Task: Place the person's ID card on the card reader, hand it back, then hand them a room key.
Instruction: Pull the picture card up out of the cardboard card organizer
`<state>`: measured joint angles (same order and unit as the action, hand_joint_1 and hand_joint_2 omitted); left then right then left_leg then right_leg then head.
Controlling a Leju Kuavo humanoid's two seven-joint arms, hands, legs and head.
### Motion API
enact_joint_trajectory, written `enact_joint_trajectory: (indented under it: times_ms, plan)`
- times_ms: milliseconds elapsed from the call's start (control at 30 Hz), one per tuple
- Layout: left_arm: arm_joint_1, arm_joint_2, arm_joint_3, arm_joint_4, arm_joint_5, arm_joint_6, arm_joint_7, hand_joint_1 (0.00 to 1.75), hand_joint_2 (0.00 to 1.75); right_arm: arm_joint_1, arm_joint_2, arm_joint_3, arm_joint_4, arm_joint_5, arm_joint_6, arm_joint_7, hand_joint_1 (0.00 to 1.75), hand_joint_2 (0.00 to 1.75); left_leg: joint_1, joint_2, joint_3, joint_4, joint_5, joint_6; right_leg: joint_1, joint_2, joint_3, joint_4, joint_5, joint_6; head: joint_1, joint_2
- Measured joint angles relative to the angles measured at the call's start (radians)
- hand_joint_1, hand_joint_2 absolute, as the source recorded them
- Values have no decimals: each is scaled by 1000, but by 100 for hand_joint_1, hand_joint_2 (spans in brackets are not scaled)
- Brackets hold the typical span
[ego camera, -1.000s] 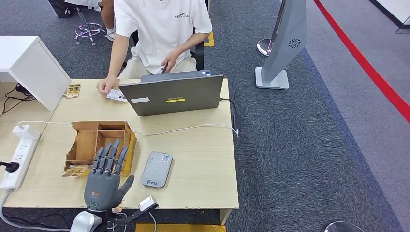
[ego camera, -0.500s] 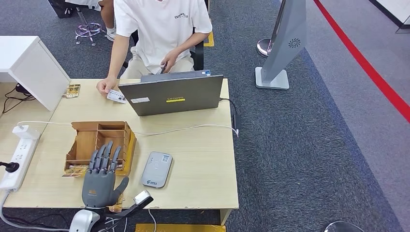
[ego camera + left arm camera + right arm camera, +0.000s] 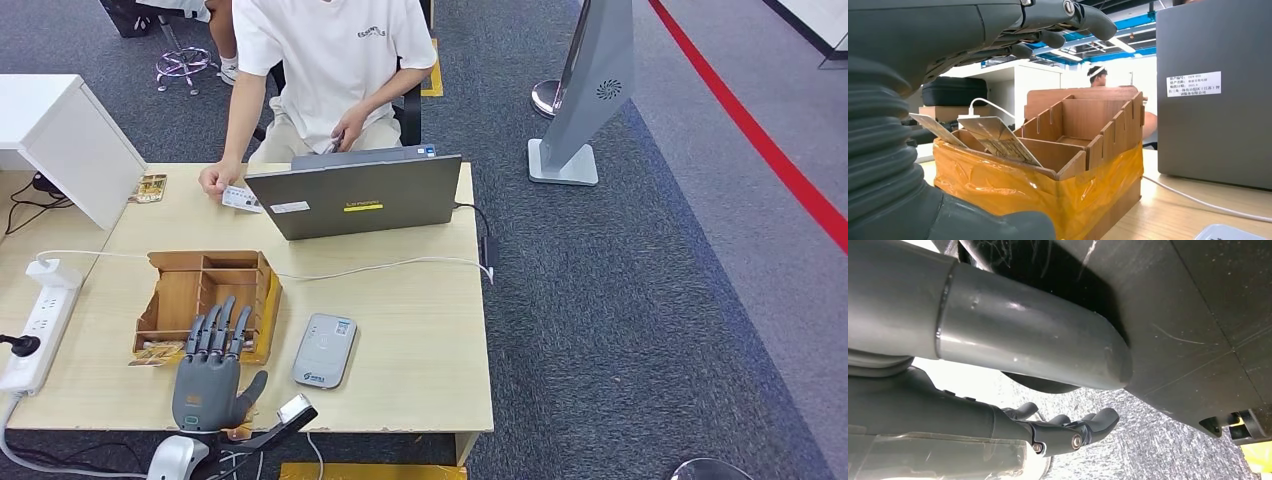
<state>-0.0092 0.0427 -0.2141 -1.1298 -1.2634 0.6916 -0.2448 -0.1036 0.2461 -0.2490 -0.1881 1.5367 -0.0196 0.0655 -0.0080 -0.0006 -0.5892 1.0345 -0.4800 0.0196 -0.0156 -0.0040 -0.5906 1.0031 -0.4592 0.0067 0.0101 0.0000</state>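
Head view: small white ID card (image 3: 241,197) sits at the table's far edge in the person's hand (image 3: 212,180), straight ahead of left hand (image 3: 211,372), fingers spread, empty, at near edge. Right hand (image 3: 1068,432) hangs off-table, holding nothing; left is nearer.

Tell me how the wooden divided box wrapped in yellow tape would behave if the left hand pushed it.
The wooden divided box wrapped in yellow tape looks thin-walled and nearly empty, so probably light; it would likely slide on the smooth table rather than tip, being low and wide. The glossy tape may feel slippery to the left hand. Cards leaning inside could shift.
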Motion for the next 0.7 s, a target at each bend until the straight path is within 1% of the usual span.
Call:
enact_joint_trajectory:
  times_ms: [133,400,700]
  plan:
    - [-3,-2,9,5,-5,0,0,0,175,0,0,2,0,7,2,0,0,0,0,0,0,0,0,0,0,0,0,0,0,0,0,0]
    - [-13,-16,73,5,-23,0,-9,0,175,-1,0,5,0,19,12,0,0,0,0,0,0,0,0,0,0,0,0,0,0,0,0,0]
    - [-14,-55,176,3,-23,0,-56,0,175,-1,0,18,0,27,14,4,0,0,0,0,0,0,0,0,0,0,0,0,0,0,0,0]
